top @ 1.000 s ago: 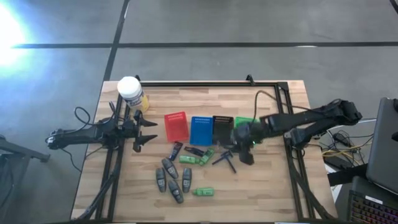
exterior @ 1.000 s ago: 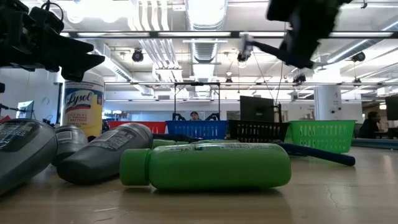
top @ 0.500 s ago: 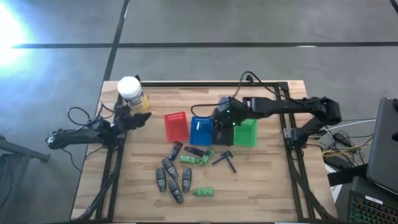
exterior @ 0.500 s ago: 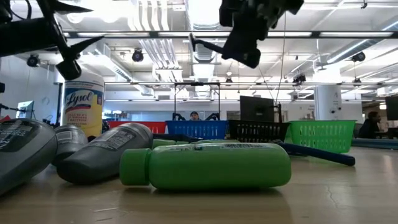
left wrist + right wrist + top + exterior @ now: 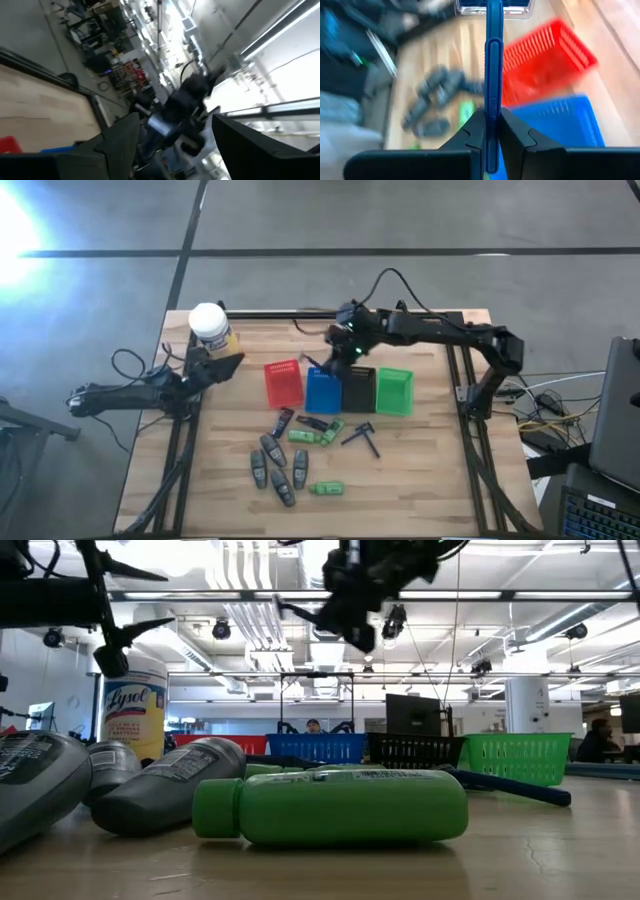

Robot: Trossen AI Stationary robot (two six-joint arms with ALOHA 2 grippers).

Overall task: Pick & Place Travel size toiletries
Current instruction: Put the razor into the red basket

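i've got the right gripper point(image 5: 322, 362) up over the far side of the desk point(image 5: 430, 480), hanging above the row of baskets, and in its wrist view its fingers point(image 5: 470, 135) are pinched tight on a slim blue stick point(image 5: 493, 75). the stick runs straight out ahead of the fingers, long axis in line with the gripper. looking past it, the blue basket point(image 5: 555, 125) sits just beside and below the held end, and the red basket point(image 5: 545, 60) lies farther out along the stick's line. from above, the gripper sits at the far edge of the blue basket point(image 5: 323, 389), between it and the black basket, so i'd judge the drop hinges on the stick being steered down into a basket lengthwise rather than across its rim; which basket is meant i can't say.

the rest of the toiletries lie loose toward the near middle of the desk: grey tubes point(image 5: 272, 462), green tubes point(image 5: 325, 488) and dark sticks point(image 5: 365, 437). the right arm is clearly nearer the baskets.

my left gripper point(image 5: 222, 368) waits at the left edge near the yellow jar point(image 5: 210, 327), its fingers point(image 5: 120, 140) spread, holding nothing as far as the tilted wrist view lets me tell.
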